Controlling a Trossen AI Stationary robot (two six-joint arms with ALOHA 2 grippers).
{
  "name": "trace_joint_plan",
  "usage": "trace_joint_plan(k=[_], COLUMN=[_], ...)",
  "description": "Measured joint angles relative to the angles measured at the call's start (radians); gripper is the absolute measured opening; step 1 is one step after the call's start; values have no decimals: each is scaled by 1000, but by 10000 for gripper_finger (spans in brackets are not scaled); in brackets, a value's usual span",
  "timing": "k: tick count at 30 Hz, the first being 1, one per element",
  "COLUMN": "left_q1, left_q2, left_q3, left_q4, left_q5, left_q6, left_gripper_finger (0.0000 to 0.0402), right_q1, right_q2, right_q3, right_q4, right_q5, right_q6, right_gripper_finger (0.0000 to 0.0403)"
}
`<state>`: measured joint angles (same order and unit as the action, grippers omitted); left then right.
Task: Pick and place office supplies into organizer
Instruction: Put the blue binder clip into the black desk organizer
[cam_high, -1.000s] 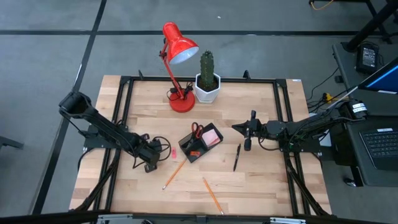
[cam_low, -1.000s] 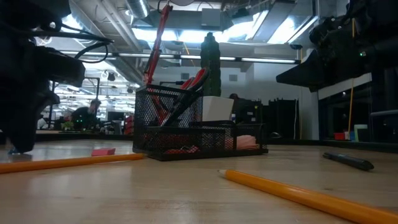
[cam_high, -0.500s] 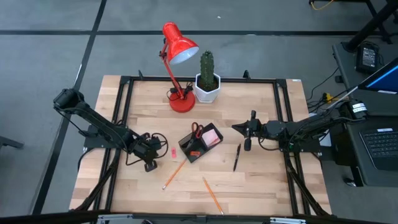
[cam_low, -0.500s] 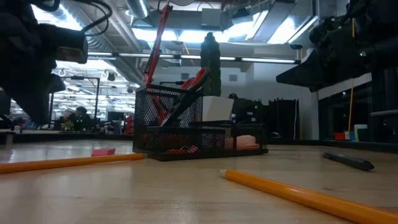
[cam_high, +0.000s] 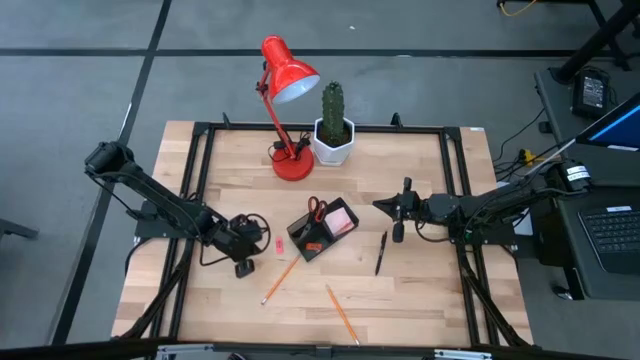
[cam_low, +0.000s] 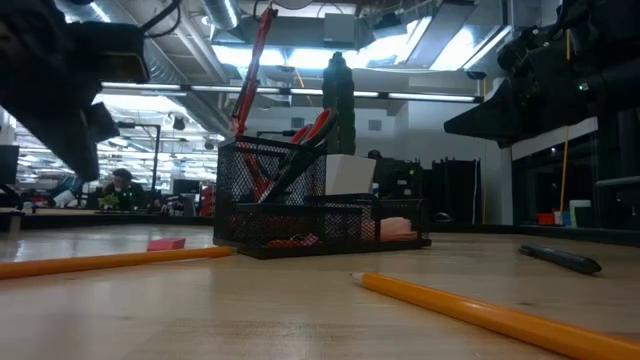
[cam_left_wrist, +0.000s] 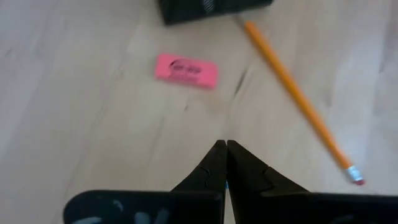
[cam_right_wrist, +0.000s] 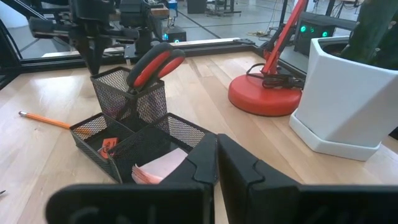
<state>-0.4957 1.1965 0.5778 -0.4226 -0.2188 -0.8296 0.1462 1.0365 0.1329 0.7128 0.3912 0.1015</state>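
Left gripper (cam_high: 243, 266): seen left of centre in the high view, fingers pressed together, nothing held, poised over bare wood.
Pink eraser (cam_left_wrist: 186, 70): lying flat just beyond those closed tips, near the organizer.
Organizer (cam_high: 322, 229): placed mid-table; red-handled scissors (cam_high: 315, 209) standing in it, pink sticky-note pad (cam_high: 341, 219) tucked inside.
Pencils: one (cam_high: 281, 279) angled lower left of the organizer, another (cam_high: 342, 314) near the bottom edge.
Black pen (cam_high: 381, 252): lying right of the organizer.
Right gripper (cam_high: 399, 233): parked right of centre, fingers closed, empty.

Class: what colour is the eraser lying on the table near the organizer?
Pink; the eraser shows best in the left wrist view.
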Motion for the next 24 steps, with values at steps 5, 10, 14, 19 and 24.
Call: trace_joint_plan(k=[5, 10, 14, 19, 24], left_q1=[0, 0, 0, 0, 0], left_q2=[0, -1, -1, 10, 62], left_q3=[1, 1, 1, 1, 1], left_q4=[57, 146, 259, 419, 539], left_q5=[0, 0, -20, -41, -92], left_q6=[29, 77, 143, 223, 292], left_gripper_finger=[1, 2, 2, 2, 2], right_q1=[0, 0, 0, 0, 0], right_q2=[0, 0, 0, 0, 0], right_q3=[0, 0, 0, 0, 0], right_q4=[0, 0, 0, 0, 0], right_q5=[0, 0, 0, 0, 0], right_q6=[0, 0, 0, 0, 0], right_gripper_finger=[20, 20, 20, 20, 20])
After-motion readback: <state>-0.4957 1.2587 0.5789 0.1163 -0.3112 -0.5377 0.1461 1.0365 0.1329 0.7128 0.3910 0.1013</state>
